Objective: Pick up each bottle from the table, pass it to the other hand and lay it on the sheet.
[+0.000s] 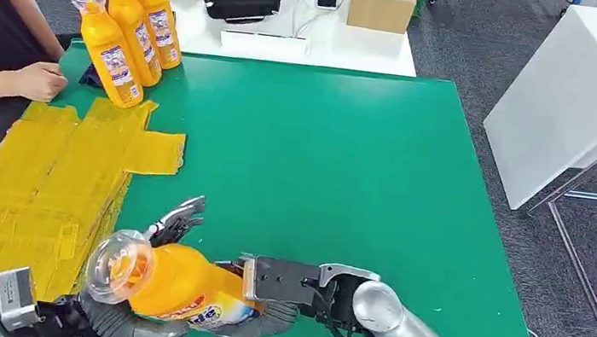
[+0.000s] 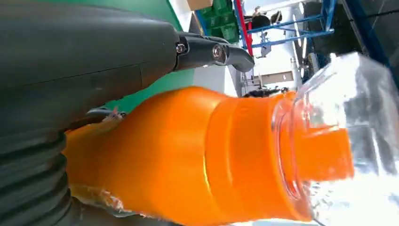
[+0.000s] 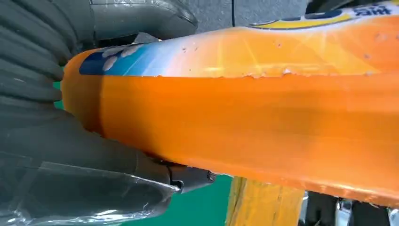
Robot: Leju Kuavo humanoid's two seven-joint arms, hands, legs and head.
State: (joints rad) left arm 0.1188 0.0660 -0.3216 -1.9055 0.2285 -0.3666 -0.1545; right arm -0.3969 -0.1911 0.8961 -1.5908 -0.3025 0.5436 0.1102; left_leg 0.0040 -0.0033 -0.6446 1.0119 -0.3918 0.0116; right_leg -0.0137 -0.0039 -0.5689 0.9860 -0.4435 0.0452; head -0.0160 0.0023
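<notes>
Green matting covers the desk (image 1: 345, 183), with a yellow sheet (image 1: 43, 189) along its left edge and three orange bottles (image 1: 128, 27) standing at the far left corner, near a person's hand (image 1: 38, 81). At the near edge we see a fourth bottle (image 1: 178, 285) lying sideways, clear cap toward the sheet, cradled by our open left hand (image 1: 162, 238) and gripped by our right hand (image 1: 280, 291), fingers wrapped round its body

Four orange bottles (image 1: 169, 282); one yellow sheet (image 1: 34, 196); perhaps one cardboard box (image 1: 382, 0).
</notes>
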